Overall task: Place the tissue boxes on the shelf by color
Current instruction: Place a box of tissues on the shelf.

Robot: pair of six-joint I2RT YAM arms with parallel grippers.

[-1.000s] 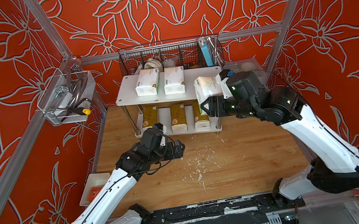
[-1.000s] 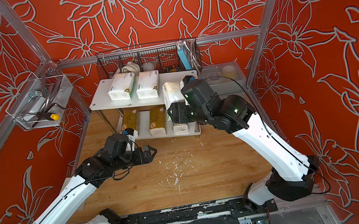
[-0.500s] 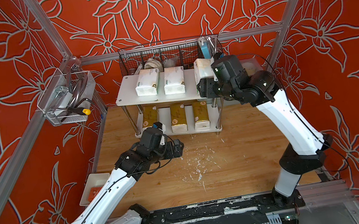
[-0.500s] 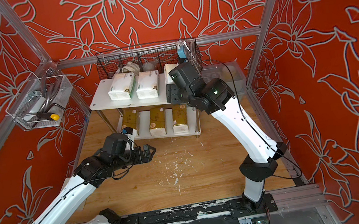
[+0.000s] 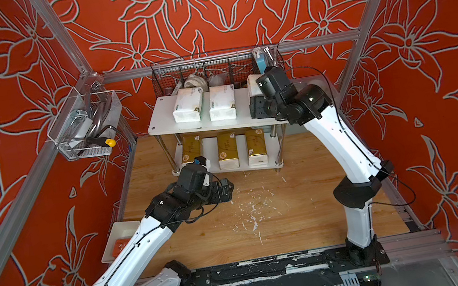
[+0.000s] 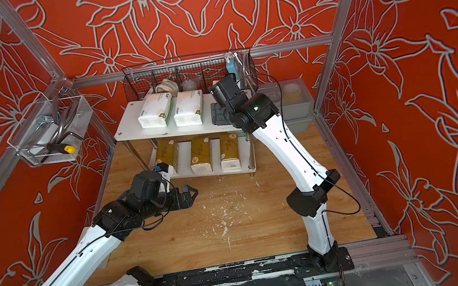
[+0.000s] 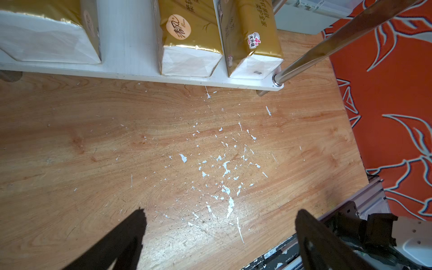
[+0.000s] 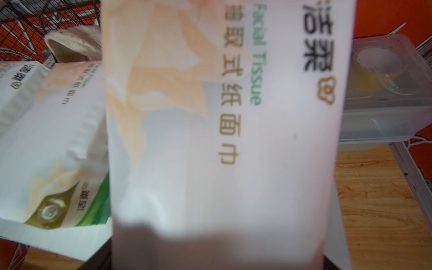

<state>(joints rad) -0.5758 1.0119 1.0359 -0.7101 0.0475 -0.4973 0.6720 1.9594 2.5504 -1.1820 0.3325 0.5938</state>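
Note:
The shelf [image 5: 161,123] stands at the back of the wooden table. Two white tissue boxes [image 5: 189,109] [image 5: 223,105] lie side by side on its top board. Three gold tissue boxes [image 5: 191,150] [image 5: 227,150] [image 5: 256,145] lie on the lower board [image 7: 126,35]. My right gripper [image 5: 255,100] is at the top board's right end, opening around a third white tissue box [image 8: 222,140], which fills its wrist view and hides the fingers. My left gripper [image 7: 221,211] hangs open and empty over the bare table in front of the shelf.
A black wire basket [image 5: 215,67] hangs behind the shelf, and a grey lidded bin [image 6: 292,98] stands to its right. A clear wall basket of tools [image 5: 83,127] is on the left wall. A white tray [image 5: 116,231] sits under the left arm. White flecks [image 5: 251,209] dot the table.
My right arm has carried the white tissue box from in front of the shelf back to the top board's right end. The left arm has not moved.

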